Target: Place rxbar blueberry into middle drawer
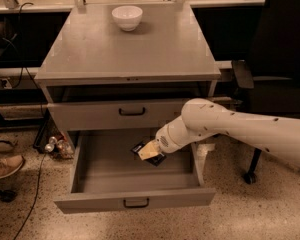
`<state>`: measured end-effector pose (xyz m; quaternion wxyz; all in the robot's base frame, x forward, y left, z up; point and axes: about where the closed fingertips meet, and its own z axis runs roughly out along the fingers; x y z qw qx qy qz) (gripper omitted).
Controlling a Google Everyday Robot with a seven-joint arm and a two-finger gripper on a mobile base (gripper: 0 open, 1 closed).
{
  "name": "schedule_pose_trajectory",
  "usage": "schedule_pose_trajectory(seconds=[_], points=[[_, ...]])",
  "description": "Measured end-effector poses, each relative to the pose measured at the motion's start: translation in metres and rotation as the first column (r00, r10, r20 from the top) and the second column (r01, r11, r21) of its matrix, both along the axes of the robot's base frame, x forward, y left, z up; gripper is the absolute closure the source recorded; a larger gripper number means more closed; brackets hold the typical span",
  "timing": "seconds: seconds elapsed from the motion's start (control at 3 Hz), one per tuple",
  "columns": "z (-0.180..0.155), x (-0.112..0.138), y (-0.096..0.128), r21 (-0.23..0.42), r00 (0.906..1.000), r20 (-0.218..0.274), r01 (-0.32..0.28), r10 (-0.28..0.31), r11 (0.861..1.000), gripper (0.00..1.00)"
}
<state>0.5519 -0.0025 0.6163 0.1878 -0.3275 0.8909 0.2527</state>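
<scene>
The middle drawer is pulled wide open below the cabinet, its grey tray bare. My gripper hangs inside the drawer opening, over the tray's right-centre, at the end of the white arm that comes in from the right. It is shut on the rxbar blueberry, a dark flat bar whose ends stick out on both sides of the tan fingers. The bar is held tilted, above the drawer floor.
The upper grey drawer front is shut just above my gripper. A white bowl stands at the back of the cabinet top. A black office chair stands at the right. Cables, small items and a shoe lie on the floor at the left.
</scene>
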Motion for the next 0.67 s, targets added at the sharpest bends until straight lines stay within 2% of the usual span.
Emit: schedule_pose_trajectory(seconds=[0.33,0.67], points=[[0.000,0.000,0.000,0.000,1.0000,0.000,0.000,0.000,1.000,1.00],[-0.018,0.010,-0.002,-0.005,0.9993,0.012,0.034,-0.034,0.999,1.00]])
